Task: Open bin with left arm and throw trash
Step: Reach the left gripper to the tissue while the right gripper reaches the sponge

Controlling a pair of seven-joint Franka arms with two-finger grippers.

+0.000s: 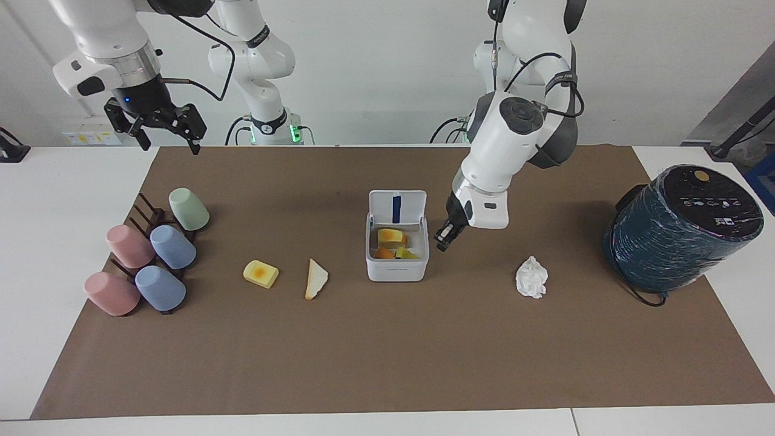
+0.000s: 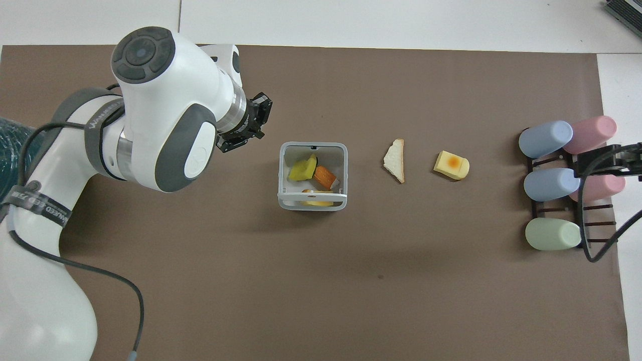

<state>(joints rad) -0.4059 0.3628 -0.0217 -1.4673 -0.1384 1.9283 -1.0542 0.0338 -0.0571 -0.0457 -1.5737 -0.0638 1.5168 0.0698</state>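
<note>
Standing open at the middle of the brown mat (image 1: 387, 363), the bin (image 1: 396, 269) is a small white rounded-corner box, its lid (image 1: 397, 208) upright, orange and yellow bits inside. Just beside it hangs the left gripper (image 1: 445, 240), fingers together, empty. The crumpled paper ball (image 1: 531, 277), yellow block (image 1: 261, 274) and cream wedge (image 1: 315, 279) lie apart on bare mat. The right gripper (image 1: 158, 123) waits, spread, over the mat's edge.

Two white jointed arms with dark grey joint caps and black cables looped along their links. The left arm (image 1: 505, 136) carries a lettered grey band and a black claw (image 1: 444, 237); the right arm (image 1: 106, 45) has a silver collar and a blue-lit black claw (image 1: 163, 130).
</note>
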